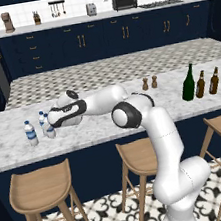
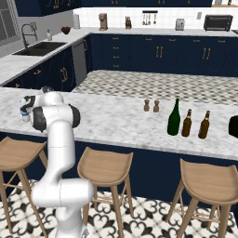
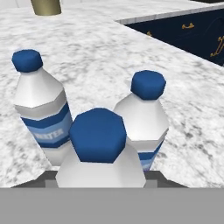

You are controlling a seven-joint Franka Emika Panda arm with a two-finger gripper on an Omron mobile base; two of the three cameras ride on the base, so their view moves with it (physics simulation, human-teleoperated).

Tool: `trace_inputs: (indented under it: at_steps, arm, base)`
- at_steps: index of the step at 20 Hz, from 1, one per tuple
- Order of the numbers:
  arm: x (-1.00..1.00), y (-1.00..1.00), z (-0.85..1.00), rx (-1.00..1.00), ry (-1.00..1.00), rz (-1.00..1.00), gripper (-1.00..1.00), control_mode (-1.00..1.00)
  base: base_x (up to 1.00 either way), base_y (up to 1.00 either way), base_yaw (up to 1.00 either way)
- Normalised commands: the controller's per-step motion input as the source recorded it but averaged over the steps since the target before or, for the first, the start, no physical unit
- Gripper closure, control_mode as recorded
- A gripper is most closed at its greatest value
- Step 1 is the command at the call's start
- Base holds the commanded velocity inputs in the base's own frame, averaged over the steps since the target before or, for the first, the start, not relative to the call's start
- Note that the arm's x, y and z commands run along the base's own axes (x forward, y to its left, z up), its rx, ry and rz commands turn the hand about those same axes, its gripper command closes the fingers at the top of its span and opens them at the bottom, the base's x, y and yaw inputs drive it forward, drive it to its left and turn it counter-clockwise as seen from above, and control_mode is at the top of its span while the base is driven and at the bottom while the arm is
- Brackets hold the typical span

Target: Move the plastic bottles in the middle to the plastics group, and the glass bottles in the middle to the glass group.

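A: What is the room like?
B: It is a kitchen with dark blue cupboards. The bench (image 1: 109, 120) is long, white and grey like marble. Three wooden stools stand on its near side. On the far counter there is a toaster oven (image 1: 124, 1).

A: Where is the claw?
B: The claw (image 1: 50, 126) is at the left end of the bench, low down by the little water bottles.

A: What do the water bottles look like?
B: They are small and clear, with blue labels. In the hand view their caps look blue. One stands at the far left (image 3: 40, 105), one at the right (image 3: 144, 118), and one is very near (image 3: 99, 153), right at the bottom between the claw's tips.

A: Is the claw holding that near one?
B: The claw is narrow, and the near bottle sits right in it. It looks held, with its bottom on or just above the bench, I cannot tell which.

A: Where are the glass bottles?
B: Far to the right on the bench. A tall green wine bottle (image 1: 188, 83) stands just beside two brown beer bottles (image 1: 200, 84) (image 1: 213, 81). Two tiny brown shakers (image 1: 149, 83) stand in the middle, near the far edge.
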Motion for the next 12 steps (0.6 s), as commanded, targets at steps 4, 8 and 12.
trace_inputs:
  at_steps: [4,8,12]
  arm:
    - [0.0,0.0,0.0,0.0,0.0,0.0,-1.0,-1.0]
    - [0.0,0.0,0.0,0.0,0.0,0.0,-1.0,-1.0]
    - [0.0,0.0,0.0,0.0,0.0,0.0,-1.0,-1.0]
  base:
    - [0.0,0.0,0.0]
    - [0.0,0.0,0.0]
    - [0.0,0.0,0.0]
